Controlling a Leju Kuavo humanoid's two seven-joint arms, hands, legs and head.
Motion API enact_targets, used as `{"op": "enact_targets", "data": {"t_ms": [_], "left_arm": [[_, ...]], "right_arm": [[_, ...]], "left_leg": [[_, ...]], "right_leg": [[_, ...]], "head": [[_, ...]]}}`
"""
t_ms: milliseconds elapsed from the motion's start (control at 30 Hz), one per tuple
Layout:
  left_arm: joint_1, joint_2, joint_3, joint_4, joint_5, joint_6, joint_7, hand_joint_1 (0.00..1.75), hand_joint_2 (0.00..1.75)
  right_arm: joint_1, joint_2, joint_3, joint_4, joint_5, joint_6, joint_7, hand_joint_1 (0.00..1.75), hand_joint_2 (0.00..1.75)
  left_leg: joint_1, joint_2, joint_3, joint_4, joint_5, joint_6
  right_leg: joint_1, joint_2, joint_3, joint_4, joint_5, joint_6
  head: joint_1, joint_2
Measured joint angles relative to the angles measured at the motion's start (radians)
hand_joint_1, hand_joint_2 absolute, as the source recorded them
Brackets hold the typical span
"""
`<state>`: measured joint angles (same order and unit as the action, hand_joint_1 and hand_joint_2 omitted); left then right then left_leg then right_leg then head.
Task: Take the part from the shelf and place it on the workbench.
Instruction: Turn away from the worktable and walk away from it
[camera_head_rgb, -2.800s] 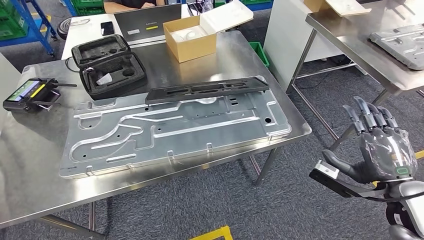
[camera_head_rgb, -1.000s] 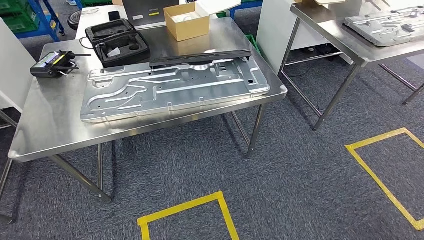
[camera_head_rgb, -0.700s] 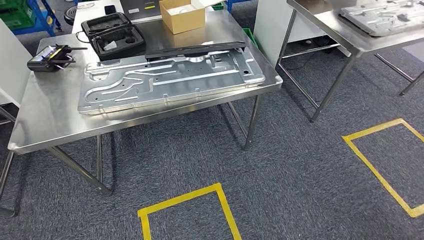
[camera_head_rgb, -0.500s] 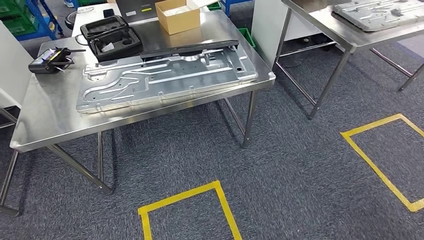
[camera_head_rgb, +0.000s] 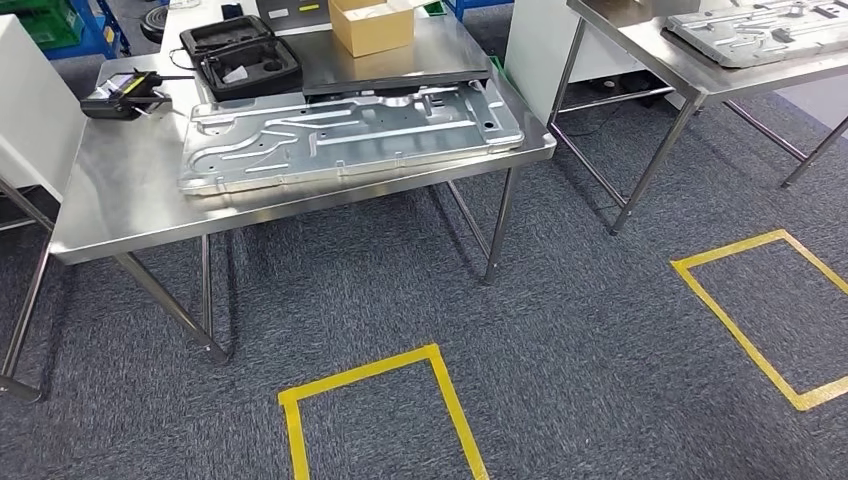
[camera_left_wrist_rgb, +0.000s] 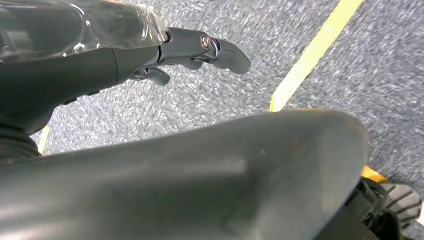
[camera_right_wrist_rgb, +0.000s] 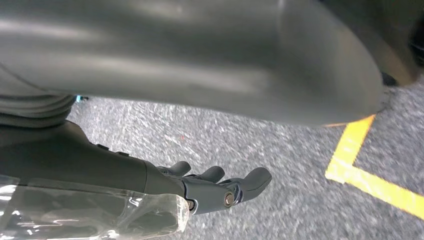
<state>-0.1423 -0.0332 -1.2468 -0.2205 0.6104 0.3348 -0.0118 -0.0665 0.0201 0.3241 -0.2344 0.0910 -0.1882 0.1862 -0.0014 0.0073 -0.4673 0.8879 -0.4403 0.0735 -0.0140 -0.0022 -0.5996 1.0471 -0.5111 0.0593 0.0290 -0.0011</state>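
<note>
We see the black part (camera_head_rgb: 395, 82) on the counter (camera_head_rgb: 120, 200) at upper left; our left hand (camera_left_wrist_rgb: 150, 55) and right hand (camera_right_wrist_rgb: 165, 190) hang far off, fingers loose, holding nothing.

Steel tabletop (camera_head_rgb: 120, 205) has a big stamped metal panel (camera_head_rgb: 350, 135) lying flat on it, a black strip (camera_head_rgb: 395, 83) along its far edge, plus a foam-lined case (camera_head_rgb: 240, 55), cardboard box (camera_head_rgb: 370, 25) and handheld controller (camera_head_rgb: 125, 95).

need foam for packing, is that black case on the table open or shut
Open. The black case lies with its lid folded back on the table, showing cut-out foam inside.
</note>
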Motion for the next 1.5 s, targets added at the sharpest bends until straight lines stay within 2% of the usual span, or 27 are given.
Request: {"op": "enact_targets", "data": {"t_ms": [67, 100, 133, 167, 233, 300, 400, 500, 533, 633, 667, 700, 767, 833, 867, 933, 967, 1033, 1100, 1133, 1167, 1200, 1267, 1333, 1367, 1433, 1500], "left_arm": [[0.001, 0.000, 0.000, 0.000, 0.000, 0.000, 0.000, 0.00, 0.00], [0.002, 0.000, 0.000, 0.000, 0.000, 0.000, 0.000, 0.00, 0.00], [0.003, 0.000, 0.000, 0.000, 0.000, 0.000, 0.000, 0.00, 0.00], [0.004, 0.000, 0.000, 0.000, 0.000, 0.000, 0.000, 0.00, 0.00], [0.004, -0.001, 0.000, 0.000, 0.000, 0.000, 0.000, 0.00, 0.00], [0.004, -0.002, -0.001, 0.000, 0.000, 0.000, 0.000, 0.00, 0.00], [0.004, -0.003, -0.001, 0.000, 0.000, 0.000, 0.000, 0.00, 0.00], [0.005, -0.003, -0.001, 0.000, 0.000, 0.000, 0.000, 0.00, 0.00], [0.005, -0.003, -0.001, 0.000, 0.001, 0.001, 0.000, 0.00, 0.00], [0.008, -0.003, -0.001, 0.000, 0.001, 0.001, 0.000, 0.00, 0.00], [0.009, -0.003, -0.001, 0.000, 0.001, 0.001, 0.000, 0.00, 0.00], [0.009, -0.003, -0.001, 0.000, 0.001, 0.001, 0.000, 0.00, 0.00], [0.008, -0.003, -0.001, 0.000, 0.001, 0.001, 0.000, 0.00, 0.00], [0.005, -0.003, 0.000, 0.000, 0.002, 0.001, 0.000, 0.00, 0.00], [0.004, -0.003, 0.000, 0.000, 0.002, 0.001, 0.000, 0.00, 0.00], [0.007, -0.004, 0.000, 0.000, 0.003, 0.002, 0.000, 0.00, 0.00], [0.008, -0.004, -0.001, 0.000, 0.003, 0.002, 0.000, 0.00, 0.00], [0.009, -0.004, -0.001, 0.000, 0.003, 0.004, 0.001, 0.00, 0.00], [0.009, -0.004, -0.001, 0.000, 0.003, 0.005, 0.001, 0.00, 0.00], [0.010, -0.004, -0.001, 0.000, 0.003, 0.007, 0.001, 0.00, 0.00], [0.010, -0.004, -0.001, 0.000, 0.002, 0.011, 0.001, 0.00, 0.00], [0.010, -0.004, -0.001, 0.000, 0.001, 0.016, 0.001, 0.00, 0.00], [0.011, -0.004, -0.001, 0.000, 0.000, 0.027, 0.001, 0.00, 0.87], [0.010, -0.005, -0.001, 0.000, -0.002, 0.032, 0.001, 0.00, 1.75], [0.009, -0.005, -0.001, 0.000, -0.002, 0.033, 0.002, 0.00, 1.75], [0.009, -0.005, -0.001, 0.000, -0.003, 0.035, 0.016, 0.00, 1.75], [0.012, -0.005, -0.002, 0.000, -0.006, 0.037, 0.037, 0.00, 1.75]], "right_arm": [[0.001, 0.000, 0.001, 0.000, 0.002, 0.000, 0.002, 0.00, 0.00], [0.001, 0.000, 0.001, 0.001, 0.003, 0.000, 0.003, 0.00, 0.00], [0.001, 0.000, 0.002, 0.001, 0.004, 0.000, 0.005, 0.00, 0.00], [0.000, 0.000, 0.002, 0.002, 0.004, 0.000, 0.007, 0.00, 0.00], [-0.002, 0.000, 0.003, 0.003, 0.007, 0.000, 0.010, 0.00, 0.00], [-0.005, 0.000, 0.006, 0.004, 0.012, 0.000, 0.011, 0.00, 0.00], [-0.005, 0.000, 0.011, 0.004, 0.016, 0.000, 0.012, 0.00, 0.00], [-0.004, 0.000, 0.012, 0.004, 0.017, 0.000, 0.012, 0.00, 0.00], [-0.004, 0.001, 0.014, 0.004, 0.017, 0.000, 0.013, 0.00, 0.00], [-0.004, 0.004, 0.023, 0.005, 0.020, 0.000, 0.014, 0.00, 0.00], [-0.004, 0.004, 0.025, 0.005, 0.021, 0.000, 0.014, 0.00, 0.00], [-0.004, 0.004, 0.026, 0.005, 0.021, 0.000, 0.014, 0.00, 0.00], [-0.004, 0.004, 0.027, 0.005, 0.022, 0.000, 0.014, 0.00, 0.00], [-0.004, 0.004, 0.027, 0.005, 0.022, 0.000, 0.014, 0.00, 0.00], [-0.005, 0.004, 0.027, 0.005, 0.022, -0.001, 0.014, 0.00, 0.00], [-0.005, 0.004, 0.028, 0.006, 0.023, -0.002, 0.014, 0.00, 0.00], [-0.005, 0.004, 0.030, 0.006, 0.023, -0.002, 0.014, 0.00, 0.00], [-0.003, 0.004, 0.033, 0.008, 0.023, -0.005, 0.013, 0.00, 0.00], [-0.003, 0.004, 0.038, 0.008, 0.024, -0.008, 0.012, 0.00, 0.00], [-0.002, 0.005, 0.040, 0.008, 0.024, -0.009, 0.010, 0.00, 0.00], [-0.002, 0.005, 0.043, 0.008, 0.025, -0.012, 0.009, 0.00, 0.00], [-0.001, 0.005, 0.044, 0.008, 0.025, -0.014, 0.006, 0.00, 0.00], [-0.002, 0.005, 0.045, 0.009, 0.023, -0.018, 0.001, 0.00, 0.00], [-0.004, 0.005, 0.047, 0.009, 0.022, -0.020, -0.004, 0.00, 0.00], [-0.005, 0.005, 0.048, 0.009, 0.021, -0.021, -0.010, 0.00, 0.00], [-0.004, 0.007, 0.050, 0.009, 0.013, -0.025, -0.026, 0.00, 0.87], [-0.002, 0.010, 0.050, 0.009, -0.001, -0.028, -0.048, 0.00, 1.75]], "left_leg": [[-0.005, 0.001, -0.023, 0.001, 0.017, 0.006], [-0.008, 0.002, -0.033, 0.003, 0.025, 0.007], [-0.010, 0.002, -0.044, 0.004, 0.032, 0.007], [-0.011, 0.002, -0.054, 0.007, 0.038, 0.007], [-0.015, 0.001, -0.069, 0.017, 0.049, 0.003], [-0.017, 0.002, -0.080, 0.027, 0.060, -0.006], [-0.015, 0.003, -0.088, 0.030, 0.075, -0.020], [-0.015, 0.003, -0.089, 0.030, 0.078, -0.023], [-0.015, 0.002, -0.095, 0.040, 0.066, -0.027], [0.003, -0.001, -0.172, 0.289, -0.092, -0.057], [0.010, -0.001, -0.181, 0.354, -0.119, -0.064], [0.013, -0.001, -0.152, 0.328, -0.093, -0.066], [0.016, -0.002, -0.047, 0.181, -0.040, -0.066], [0.014, -0.003, 0.044, 0.035, -0.032, -0.056], [0.012, -0.005, 0.060, 0.002, -0.038, -0.051], [0.011, -0.005, 0.051, -0.007, -0.036, -0.036], [0.011, -0.004, 0.043, -0.005, -0.030, -0.028], [0.011, -0.002, 0.025, -0.005, -0.013, -0.009], [0.006, -0.001, 0.005, -0.003, 0.001, 0.000], [0.003, -0.001, -0.005, -0.002, 0.007, 0.001], [0.001, -0.001, -0.014, 0.000, 0.012, 0.002], [-0.002, -0.001, -0.022, 0.002, 0.016, 0.001], [-0.005, -0.001, -0.031, 0.006, 0.023, -0.002], [-0.009, -0.001, -0.037, 0.012, 0.028, -0.010], [-0.011, 0.000, -0.040, 0.015, 0.031, -0.015], [-0.012, 0.001, -0.046, 0.019, 0.036, -0.026], [-0.009, 0.000, -0.064, 0.056, 0.009, -0.038]], "right_leg": [[0.000, 0.000, -0.041, 0.140, -0.080, 0.003], [0.000, 0.000, -0.044, 0.180, -0.088, 0.003], [0.000, 0.000, -0.028, 0.182, -0.074, 0.002], [0.001, 0.000, 0.007, 0.142, -0.046, -0.001], [0.005, 0.000, 0.115, -0.013, 0.002, -0.009], [0.011, 0.001, 0.188, -0.134, 0.008, -0.019], [0.015, 0.002, 0.191, -0.159, 0.008, -0.031], [0.014, 0.002, 0.189, -0.159, 0.012, -0.036], [0.011, 0.000, 0.185, -0.160, 0.017, -0.040], [0.004, -0.005, 0.135, -0.163, 0.061, -0.054], [0.004, -0.005, 0.116, -0.162, 0.075, -0.054], [0.003, -0.005, 0.105, -0.161, 0.082, -0.051], [0.004, -0.004, 0.088, -0.157, 0.095, -0.043], [0.007, -0.004, 0.076, -0.150, 0.105, -0.032], [0.008, -0.004, 0.071, -0.147, 0.110, -0.026], [0.008, -0.004, 0.061, -0.140, 0.116, -0.014], [0.006, -0.003, 0.052, -0.126, 0.103, -0.010], [0.003, -0.001, 0.016, -0.040, 0.027, -0.004], [0.002, -0.001, -0.032, 0.105, -0.064, -0.002], [0.003, -0.001, -0.045, 0.160, -0.082, -0.002], [0.003, -0.001, -0.042, 0.181, -0.078, -0.003], [0.003, -0.001, -0.018, 0.160, -0.054, -0.004], [0.004, -0.001, 0.078, 0.021, 0.003, -0.012], [0.008, -0.001, 0.162, -0.114, 0.023, -0.020], [0.010, 0.000, 0.178, -0.145, 0.022, -0.024], [0.010, 0.000, 0.173, -0.155, 0.023, -0.032], [0.006, -0.002, 0.166, -0.156, 0.031, -0.046]], "head": [[0.000, 0.000], [0.000, 0.000], [0.000, 0.000], [0.000, 0.000], [0.000, 0.000], [-0.001, 0.000], [-0.001, 0.000], [-0.001, 0.000], [-0.002, 0.000], [-0.003, 0.000], [-0.003, 0.000], [-0.003, 0.000], [-0.003, 0.000], [-0.002, 0.000], [-0.002, 0.000], [-0.001, 0.000], [-0.001, 0.000], [0.000, 0.000], [0.000, 0.000], [0.000, 0.000], [0.000, 0.000], [0.000, 0.000], [0.000, 0.000], [0.000, 0.000], [-0.001, 0.000], [-0.001, 0.000], [-0.002, 0.000]]}}
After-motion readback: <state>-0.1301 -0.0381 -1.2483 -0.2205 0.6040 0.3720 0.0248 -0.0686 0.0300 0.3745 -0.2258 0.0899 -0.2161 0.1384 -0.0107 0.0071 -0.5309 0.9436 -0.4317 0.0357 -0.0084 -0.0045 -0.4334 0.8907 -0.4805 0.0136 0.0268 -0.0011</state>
